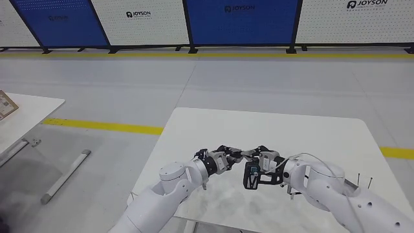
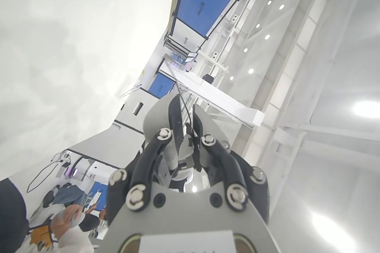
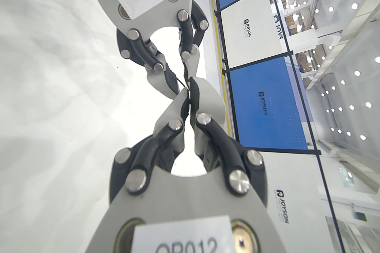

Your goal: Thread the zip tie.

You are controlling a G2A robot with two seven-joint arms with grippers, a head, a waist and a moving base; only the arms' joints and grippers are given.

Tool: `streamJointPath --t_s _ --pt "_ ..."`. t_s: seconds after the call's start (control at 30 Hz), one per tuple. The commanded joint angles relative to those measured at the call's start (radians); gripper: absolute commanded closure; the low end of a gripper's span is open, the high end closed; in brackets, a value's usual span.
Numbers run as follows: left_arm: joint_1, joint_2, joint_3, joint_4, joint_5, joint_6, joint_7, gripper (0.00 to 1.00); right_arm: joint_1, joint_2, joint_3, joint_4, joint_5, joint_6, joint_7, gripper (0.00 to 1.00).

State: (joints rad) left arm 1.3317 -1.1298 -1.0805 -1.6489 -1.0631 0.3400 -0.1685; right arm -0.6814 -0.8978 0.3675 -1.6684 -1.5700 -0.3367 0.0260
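The zip tie is a thin black strip, held in the air above the white table. My left gripper is closing on it, and the strip's free end sticks out past the fingertips. My right gripper is shut on the zip tie, tip to tip with the left gripper. In the top view the left gripper and the right gripper meet over the table's front middle. The tie's head is hidden between the pads.
The table's edges lie close on the left and at the front. A second white table stands at the far left across the floor. Blue and white partition panels line the back of the room.
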Motion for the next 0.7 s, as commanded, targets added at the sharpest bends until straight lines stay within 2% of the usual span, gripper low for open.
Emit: streamJointPath --t_s 0.0,0.17,0.2,0.23,0.27,0.3,0.43,0.57,0.67 --pt "0.001 0.0 -0.001 0.0 0.002 0.0 -0.002 1.0 0.0 0.0 0.0 0.0 0.0 0.0 0.0 1.0" --pt "0.01 0.0 -0.006 -0.006 0.01 -0.003 -0.011 1.0 0.0 0.0 0.0 0.0 0.0 0.0 0.0 1.0" --pt "0.012 0.001 -0.006 -0.008 0.013 -0.004 -0.012 1.0 -0.006 0.0 0.002 0.0 0.001 0.003 0.0 0.86" --pt "0.014 0.001 -0.006 -0.011 0.016 -0.005 -0.012 1.0 -0.014 -0.001 0.009 0.0 0.0 0.001 0.002 0.66" --pt "0.016 0.001 -0.006 -0.013 0.02 -0.006 -0.013 1.0 -0.019 -0.002 0.015 0.0 0.002 -0.003 0.003 0.54" --pt "0.017 0.001 -0.006 -0.015 0.023 -0.007 -0.012 1.0 -0.024 -0.003 0.021 0.0 0.009 -0.003 0.003 0.0" --pt "0.023 0.001 -0.01 -0.018 0.036 -0.013 -0.008 1.0 -0.045 0.001 0.055 0.004 0.046 -0.003 -0.011 0.0" --pt "0.03 0.001 -0.013 -0.017 0.062 -0.028 0.007 1.0 -0.089 0.031 0.113 0.015 0.095 -0.003 -0.11 0.0" --pt "0.032 0.001 -0.011 -0.018 0.089 -0.042 0.022 1.0 -0.119 0.055 0.143 0.015 0.124 -0.003 -0.141 0.0"
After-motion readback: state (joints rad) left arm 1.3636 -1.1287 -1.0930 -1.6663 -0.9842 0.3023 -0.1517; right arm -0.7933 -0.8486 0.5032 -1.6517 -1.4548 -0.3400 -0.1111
